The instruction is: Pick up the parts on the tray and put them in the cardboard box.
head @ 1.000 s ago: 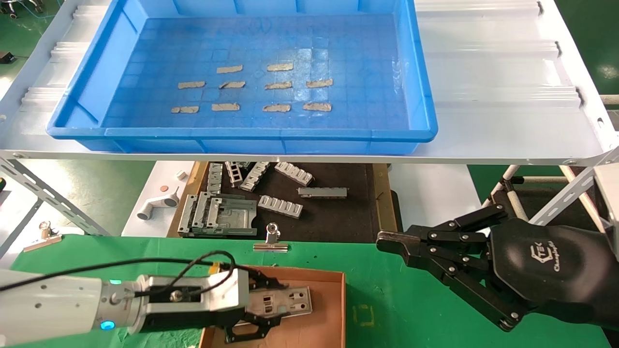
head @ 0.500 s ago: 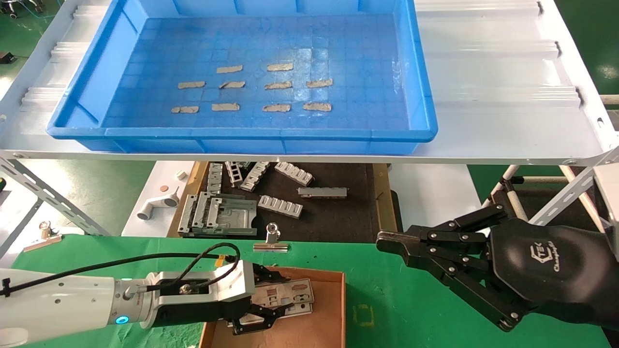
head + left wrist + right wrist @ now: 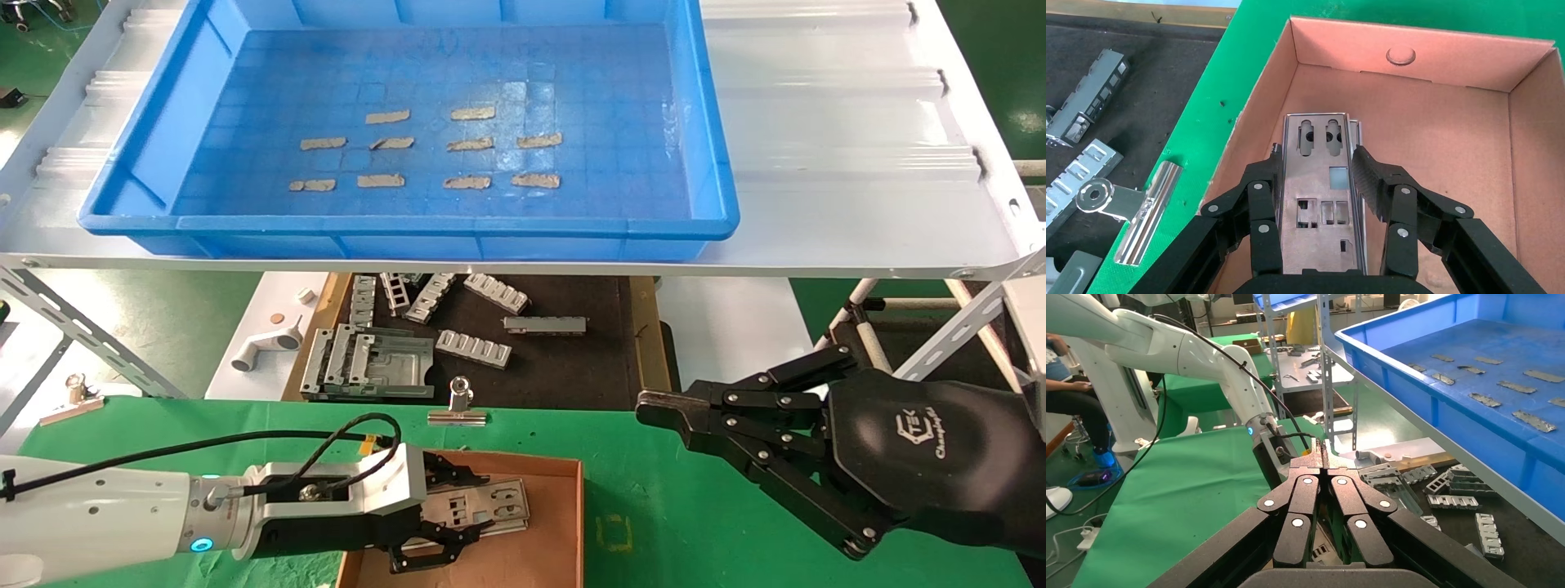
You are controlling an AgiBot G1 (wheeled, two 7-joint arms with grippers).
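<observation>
My left gripper (image 3: 478, 508) is low inside the brown cardboard box (image 3: 574, 506) and is shut on a silver-grey punched plate (image 3: 500, 502), its fingers on the plate's two long edges. In the left wrist view the gripper (image 3: 1318, 156) holds the plate (image 3: 1321, 220) flat over the box floor (image 3: 1438, 122), and the edge of a second plate shows just under it. The blue tray (image 3: 409, 224) on the white shelf holds only tan tape strips (image 3: 466, 182), no plates. My right gripper (image 3: 654, 406) is shut and empty, parked over the green table at the right.
A black mat (image 3: 572, 359) behind the box carries several slotted grey brackets (image 3: 474, 347). A binder clip (image 3: 459, 404) lies at the green table's far edge. The white corrugated shelf (image 3: 817, 122) overhangs the mat. Green table surface (image 3: 654, 523) lies right of the box.
My left gripper has moved deeper into the box with the plate and lowered it onto the plate lying there. The right arm has not moved.
</observation>
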